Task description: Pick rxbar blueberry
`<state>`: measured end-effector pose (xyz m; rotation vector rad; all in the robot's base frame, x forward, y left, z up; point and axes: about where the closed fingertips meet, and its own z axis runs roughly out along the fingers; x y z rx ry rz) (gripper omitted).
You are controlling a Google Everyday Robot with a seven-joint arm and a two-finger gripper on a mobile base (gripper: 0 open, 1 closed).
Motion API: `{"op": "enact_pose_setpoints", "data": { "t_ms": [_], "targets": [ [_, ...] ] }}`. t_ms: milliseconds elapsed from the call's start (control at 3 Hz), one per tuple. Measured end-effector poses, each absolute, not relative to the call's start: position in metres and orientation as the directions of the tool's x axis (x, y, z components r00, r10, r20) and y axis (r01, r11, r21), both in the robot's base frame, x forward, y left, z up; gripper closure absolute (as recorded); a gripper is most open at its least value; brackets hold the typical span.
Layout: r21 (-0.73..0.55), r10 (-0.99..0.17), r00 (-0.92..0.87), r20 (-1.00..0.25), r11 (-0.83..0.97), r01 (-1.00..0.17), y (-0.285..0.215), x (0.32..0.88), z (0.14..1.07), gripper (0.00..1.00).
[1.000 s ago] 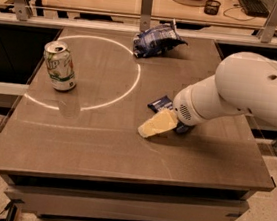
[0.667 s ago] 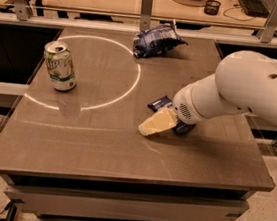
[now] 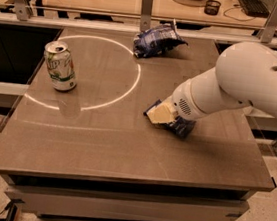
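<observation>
The rxbar blueberry (image 3: 182, 128), a flat dark navy wrapper, lies on the brown table (image 3: 105, 138) right of centre. My gripper (image 3: 161, 115), cream-coloured at the end of the white arm (image 3: 242, 85), sits right on top of the bar and hides its middle. Only the bar's left tip and its lower right end show on either side of the gripper. I cannot tell whether the bar is held or still rests on the table.
A green and white can (image 3: 60, 66) stands upright at the left. A puffy blue-and-white chip bag (image 3: 156, 39) lies at the back centre. A white ring of light (image 3: 132, 81) marks the tabletop. A rail with metal posts (image 3: 147, 3) runs behind the table.
My gripper has shifted slightly back, away from the table's front edge and further over the bar. The can and the chip bag have not moved.
</observation>
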<state>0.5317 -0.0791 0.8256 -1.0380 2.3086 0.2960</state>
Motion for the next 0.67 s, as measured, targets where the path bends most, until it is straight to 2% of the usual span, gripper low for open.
{"op": "enact_pose_setpoints", "data": {
  "t_ms": [333,667],
  "targets": [
    [-0.035,-0.61,-0.526,-0.593,0.672,-0.74,-0.079,0.532,0.829,1.0],
    [-0.077,-0.62,-0.46,-0.635,0.644,-0.761,-0.075,0.54,0.848,1.0]
  ]
}}
